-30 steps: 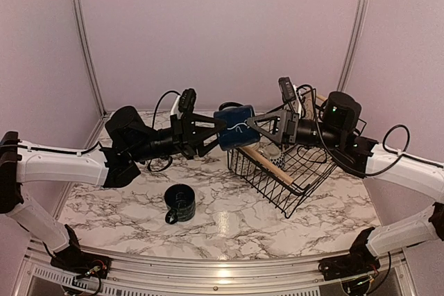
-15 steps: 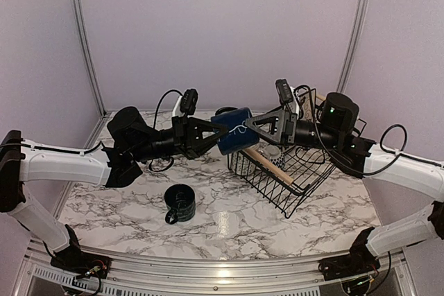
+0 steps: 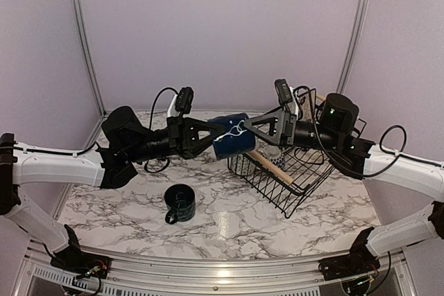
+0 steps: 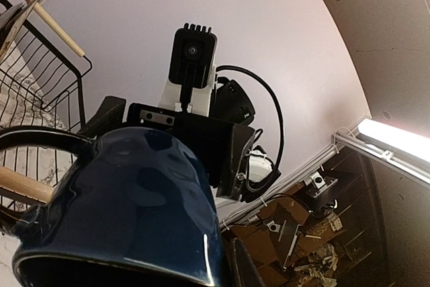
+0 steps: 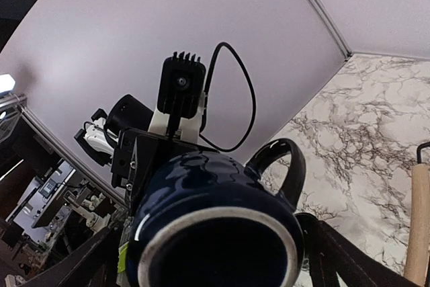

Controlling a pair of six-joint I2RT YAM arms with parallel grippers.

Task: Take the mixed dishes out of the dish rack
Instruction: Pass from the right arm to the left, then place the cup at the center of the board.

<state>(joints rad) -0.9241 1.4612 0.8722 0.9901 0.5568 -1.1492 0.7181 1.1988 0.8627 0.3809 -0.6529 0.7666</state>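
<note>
As L end effector (image 3: 219,138) clamps it, mug (image 3: 234,145) looks glossy, cylindrical.

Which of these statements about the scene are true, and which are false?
1. The left gripper holds a dark blue mug in the air. True.
2. The second dark mug lies on its side. False: it stands upright on the table.
3. The dish rack stands on the left arm's side. False: it is on the right arm's side.
4. The held mug is outside the rack. True.
</note>
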